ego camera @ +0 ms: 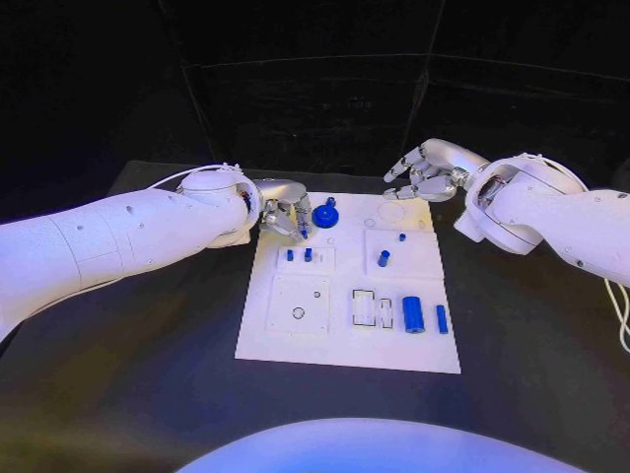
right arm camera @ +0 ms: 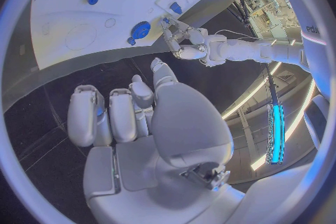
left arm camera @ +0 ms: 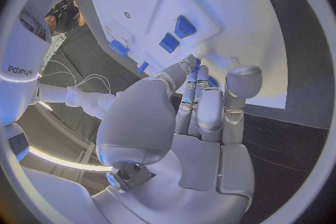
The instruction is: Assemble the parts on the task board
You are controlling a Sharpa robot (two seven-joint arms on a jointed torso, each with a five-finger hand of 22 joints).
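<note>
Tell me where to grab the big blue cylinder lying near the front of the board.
Grip the big blue cylinder across its round middle, coming straight down from above. It lies flat with its ends pointing front and back, so the long sides are free, though a smaller blue piece lies close alongside.

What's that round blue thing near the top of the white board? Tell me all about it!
The round blue part looks like a small plastic gear: a flat disc with a ridged edge and a little knob on top. A small blue stub sits beside it in the right wrist view. It lies flat near the far edge of the task board. The left robot hand has its fingertips right next to it; whether they touch it cannot be told.
</note>
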